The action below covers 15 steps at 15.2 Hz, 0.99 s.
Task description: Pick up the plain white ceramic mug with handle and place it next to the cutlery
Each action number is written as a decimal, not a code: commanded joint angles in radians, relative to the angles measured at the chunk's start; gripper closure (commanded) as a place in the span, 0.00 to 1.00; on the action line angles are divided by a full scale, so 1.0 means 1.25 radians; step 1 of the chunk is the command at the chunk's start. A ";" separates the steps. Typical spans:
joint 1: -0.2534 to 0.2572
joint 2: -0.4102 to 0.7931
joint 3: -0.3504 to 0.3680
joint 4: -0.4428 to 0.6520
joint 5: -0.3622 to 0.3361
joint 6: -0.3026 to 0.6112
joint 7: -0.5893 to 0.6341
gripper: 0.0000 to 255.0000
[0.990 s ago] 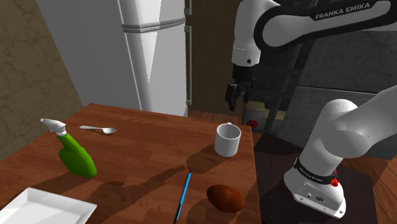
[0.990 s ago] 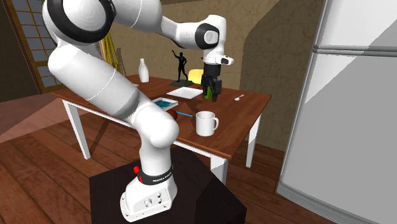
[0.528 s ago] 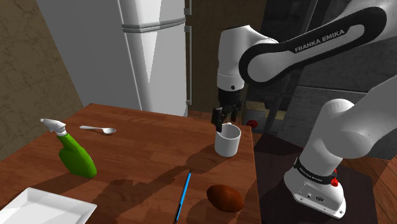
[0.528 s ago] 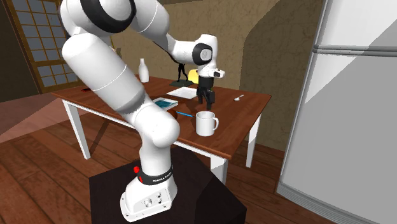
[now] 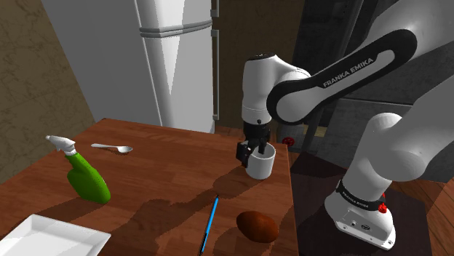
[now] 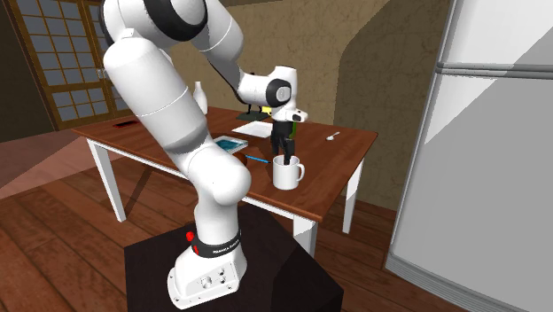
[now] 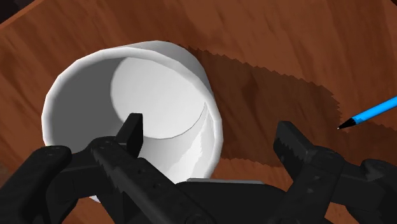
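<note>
The white mug (image 5: 260, 164) stands upright near the wooden table's (image 5: 167, 171) edge closest to the stand, its handle (image 6: 301, 170) toward the second exterior view's right. My black gripper (image 5: 251, 150) is down at its rim, open. In the wrist view one finger (image 7: 132, 129) hangs inside the mug (image 7: 127, 89) and the other finger (image 7: 291, 137) outside, so the gripper (image 7: 211, 130) straddles the wall without clasping it. The cutlery, a pale spoon (image 5: 113, 148), lies far across the table toward the shoulder view's left.
A green spray bottle (image 5: 87, 178) lies near the spoon. A blue pen (image 5: 209, 224) and a brown rounded object (image 5: 257, 226) lie in front of the mug, a white tray (image 5: 51, 236) at the lower left. A grey fridge (image 5: 174, 58) stands behind the table.
The gripper came down from above and behind the mug toward the shoulder view's left, and now one finger is inside the rim. The mug has not moved.
</note>
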<state>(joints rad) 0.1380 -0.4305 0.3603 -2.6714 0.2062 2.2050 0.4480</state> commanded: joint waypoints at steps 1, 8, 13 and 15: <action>0.000 0.018 0.007 -0.010 0.001 0.028 0.004 0.00; 0.000 0.022 0.008 -0.013 0.001 0.036 0.005 0.00; 0.000 0.022 0.008 -0.013 0.001 0.035 0.005 1.00; 0.000 0.022 0.008 -0.013 0.001 0.035 0.004 1.00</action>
<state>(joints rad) 0.1380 -0.4030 0.3703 -2.6874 0.2073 2.2494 0.4536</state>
